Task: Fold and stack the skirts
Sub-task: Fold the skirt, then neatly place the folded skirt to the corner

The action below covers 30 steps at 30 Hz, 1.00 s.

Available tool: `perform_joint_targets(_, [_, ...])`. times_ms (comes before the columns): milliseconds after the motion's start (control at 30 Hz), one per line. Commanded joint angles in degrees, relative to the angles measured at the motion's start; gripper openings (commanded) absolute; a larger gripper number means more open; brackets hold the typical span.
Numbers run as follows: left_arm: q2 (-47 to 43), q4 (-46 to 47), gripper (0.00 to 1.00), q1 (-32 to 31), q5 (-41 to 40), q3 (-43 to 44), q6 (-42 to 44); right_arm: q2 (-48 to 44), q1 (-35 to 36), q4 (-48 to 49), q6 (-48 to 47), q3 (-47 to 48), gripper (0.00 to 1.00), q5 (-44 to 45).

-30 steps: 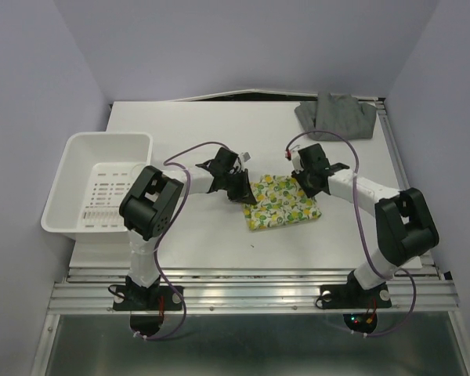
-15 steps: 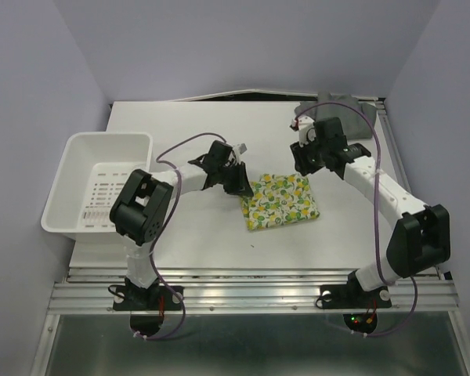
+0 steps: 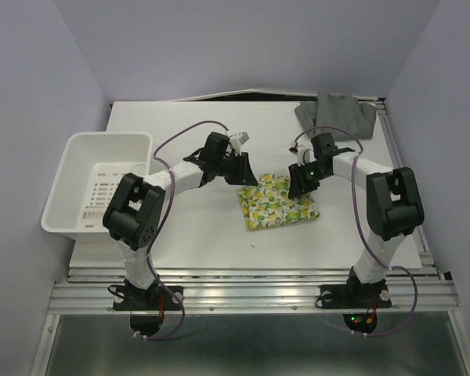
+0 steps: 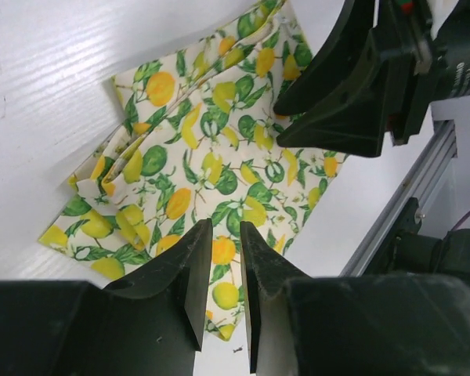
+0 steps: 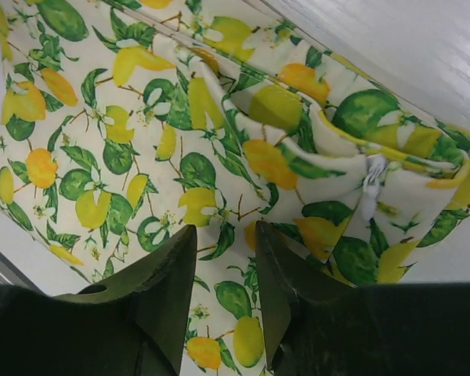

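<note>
The lemon-print skirt [image 3: 278, 201] lies folded flat on the white table, mid-centre. It fills the left wrist view [image 4: 211, 149] and the right wrist view [image 5: 141, 141], where its layered folded edge runs along the top right. My left gripper [image 3: 240, 168] hovers just off the skirt's far left corner, jaws a narrow gap apart and empty [image 4: 219, 235]. My right gripper [image 3: 299, 182] hangs over the skirt's far right edge, jaws apart and empty [image 5: 225, 235]. The grey skirt [image 3: 337, 115] lies crumpled at the table's far right corner.
A white perforated basket [image 3: 72, 157] stands at the table's left edge. A metal rail [image 3: 251, 286] runs along the near edge. The right arm's dark fingers [image 4: 337, 86] reach into the left wrist view above the skirt.
My right gripper came back from near the grey skirt and down to the lemon skirt's far right edge. My left gripper drew back a little from the skirt's left edge.
</note>
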Motion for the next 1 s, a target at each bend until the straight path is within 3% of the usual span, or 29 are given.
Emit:
perform_joint_targets(0, [2.7,0.4,0.33,-0.2,1.2,1.1,1.5,1.2,-1.2,3.1,2.3,1.4,0.42,-4.5])
perform_joint_targets(167, [0.8,-2.2,0.43,-0.1,-4.0,3.9,7.6,-4.3,-1.2,2.7,9.7,2.9,0.55,-6.7])
perform_joint_targets(200, [-0.3,-3.2,0.45,-0.2,-6.1,4.4,10.4,-7.5,-1.7,2.7,12.9,2.5,0.65,-6.6])
perform_joint_targets(333, [-3.0,-5.8,0.51,-0.2,-7.8,4.9,12.3,-14.4,-3.0,0.7,16.0,0.7,0.80,-3.9])
perform_joint_targets(400, [-4.3,-5.6,0.51,-1.1,-9.0,4.4,12.2,-16.3,-4.7,-0.2,17.8,-0.7,0.81,-0.3])
perform_joint_targets(533, [-8.4,-4.2,0.51,-10.5,-19.6,3.6,21.0,-18.6,-8.9,-0.6,20.7,-5.6,0.85,3.6])
perform_joint_targets(633, [-10.7,-0.7,0.67,-13.2,-24.0,1.3,24.5,-16.6,-11.7,-0.6,21.1,-6.9,0.82,5.2])
perform_joint_targets(667, [-10.9,-0.5,0.73,-14.2,-24.6,1.2,28.4,-14.4,-12.5,-0.6,21.1,-7.5,0.82,3.8])
perform_joint_targets(800, [-10.7,0.2,0.80,-14.4,-26.4,2.6,34.7,-7.9,-14.3,0.1,20.6,-8.0,0.82,1.2])
perform_joint_targets(967, [-7.3,1.7,0.80,-14.8,-27.0,6.2,42.8,-2.6,-14.8,2.9,21.7,-9.2,0.80,-5.6])
